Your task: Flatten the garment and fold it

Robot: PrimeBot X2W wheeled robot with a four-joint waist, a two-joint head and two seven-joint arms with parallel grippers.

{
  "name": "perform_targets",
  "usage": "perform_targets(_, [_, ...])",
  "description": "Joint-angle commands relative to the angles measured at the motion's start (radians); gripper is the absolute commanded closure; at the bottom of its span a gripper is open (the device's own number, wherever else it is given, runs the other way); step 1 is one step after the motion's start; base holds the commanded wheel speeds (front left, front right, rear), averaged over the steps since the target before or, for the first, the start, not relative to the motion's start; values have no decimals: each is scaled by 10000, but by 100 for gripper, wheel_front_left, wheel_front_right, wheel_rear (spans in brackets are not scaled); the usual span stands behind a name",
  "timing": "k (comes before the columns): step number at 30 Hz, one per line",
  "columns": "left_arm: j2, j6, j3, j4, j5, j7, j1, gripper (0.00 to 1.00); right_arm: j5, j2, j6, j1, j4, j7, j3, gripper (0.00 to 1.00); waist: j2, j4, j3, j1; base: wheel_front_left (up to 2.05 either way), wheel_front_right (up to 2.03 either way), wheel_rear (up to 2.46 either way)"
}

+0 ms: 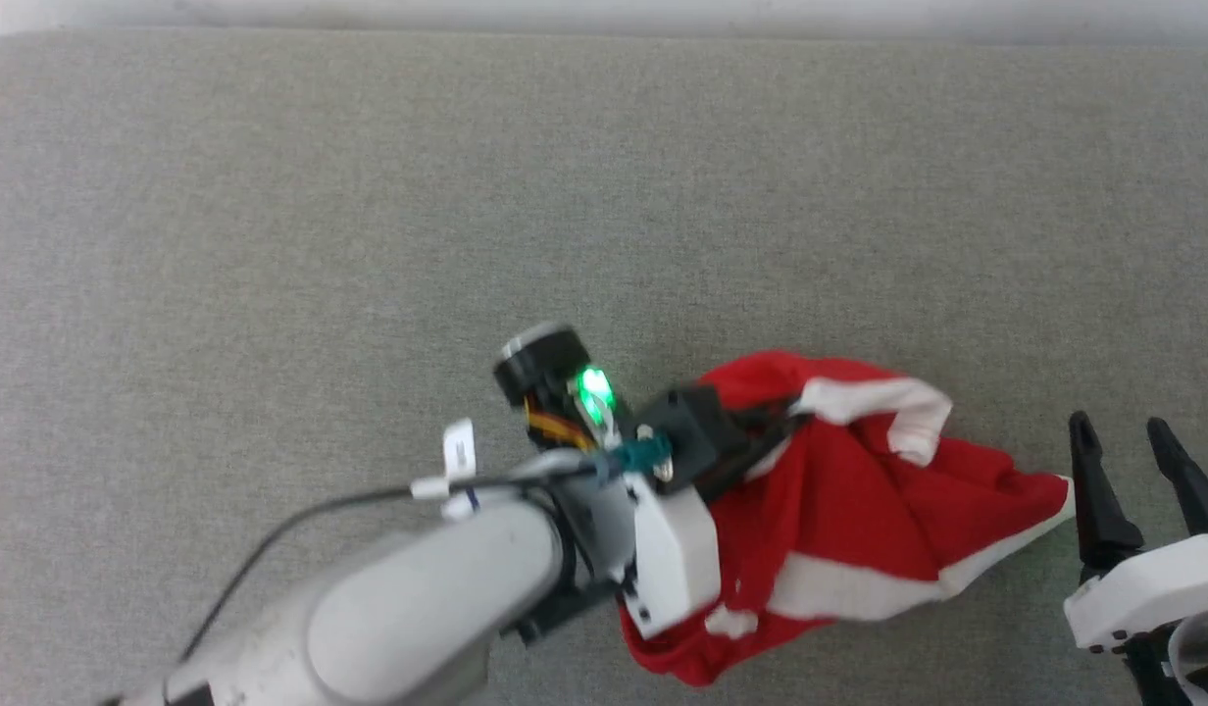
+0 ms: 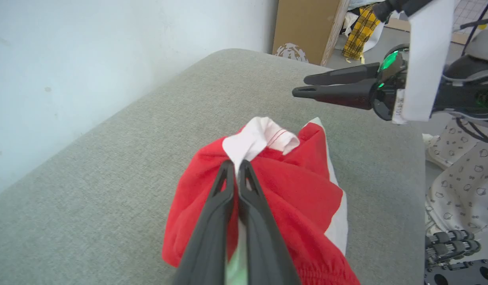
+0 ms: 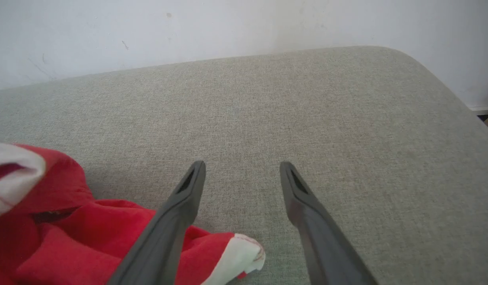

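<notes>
Pinches a white-trimmed fold of the garment in the left gripper, fingers pressed almost together on the cloth. Leaves the rest bunched in a red heap on the grey table, toward its near right part, white stripes twisted across the folds. Holds the right gripper with fingers spread wide and empty, just beside a white-edged corner of the heap and apart from it. Looks soft, light and limp: likely to sag and double over itself if lifted from a single spot, unlikely to slide out of a firm pinch. Probably best taken at two points well apart along one hem or the gathered waistband, then drawn taut to spread flat. Cannot tell from the head view which edge is which.
</notes>
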Motion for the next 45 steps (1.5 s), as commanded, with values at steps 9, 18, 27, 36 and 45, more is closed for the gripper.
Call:
perform_targets(9, [239, -278, 1259, 1507, -223, -47, -2013, 100, 182, 30, -9, -382, 143, -188, 183, 0, 0, -539, 987, 0, 0, 0, 0])
perform_targets(18, [-209, -274, 1699, 4292, -247, -1147, -2665, 0, 129, 30, -9, -685, 301, -330, 254, 0, 0, -692, 1551, 0, 0, 0, 0])
perform_targets(27, [-1043, 133, 1817, 5000, -346, -2303, -2448, 0, -69, 30, -9, -662, 290, -187, 251, 0, 0, -112, 1148, 0, 0, 0, 0])
perform_targets(36, [-1207, 1371, 1319, 2622, -745, -1018, -696, 0, -115, 30, -9, -236, 247, 84, 264, 0, 0, 495, 188, 0, 0, 0, 0])
perform_targets(45, [-1042, 2570, 823, 1491, -1010, 253, 807, 0, -62, 30, -9, -114, 225, 215, 425, 0, 0, 603, 13, 0, 0, 0, 0])
